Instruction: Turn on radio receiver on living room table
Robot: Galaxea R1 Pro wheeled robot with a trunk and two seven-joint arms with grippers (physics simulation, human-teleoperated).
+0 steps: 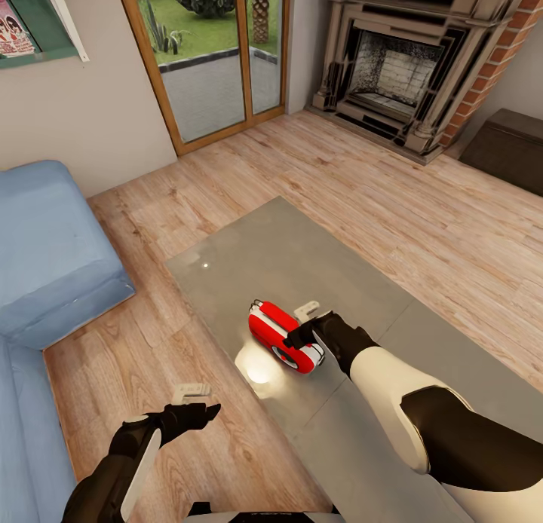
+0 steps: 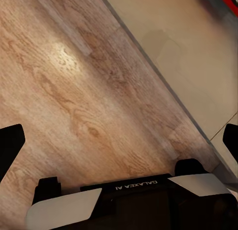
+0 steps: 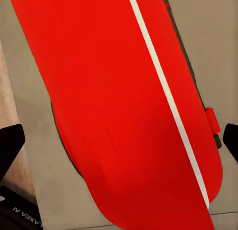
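A: Radio receiver [image 1: 280,336] lies on the glossy table [image 1: 249,259]; head view shows the right gripper [image 1: 305,333] at its near end, jaw state unclear there.

B: Wrist view: fingers [image 3: 10,145] spread wide, nothing gripped. Left gripper [image 1: 197,408], open, hangs empty over the floor [image 2: 64,91].

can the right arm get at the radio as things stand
Probably yes. The right claw already sits at the red radio receiver lying on the glossy table, with nothing between them; the wrist view looks straight onto its red side.

Red radio receiver [image 1: 280,336] (white trim), blue sofa [image 1: 53,252]
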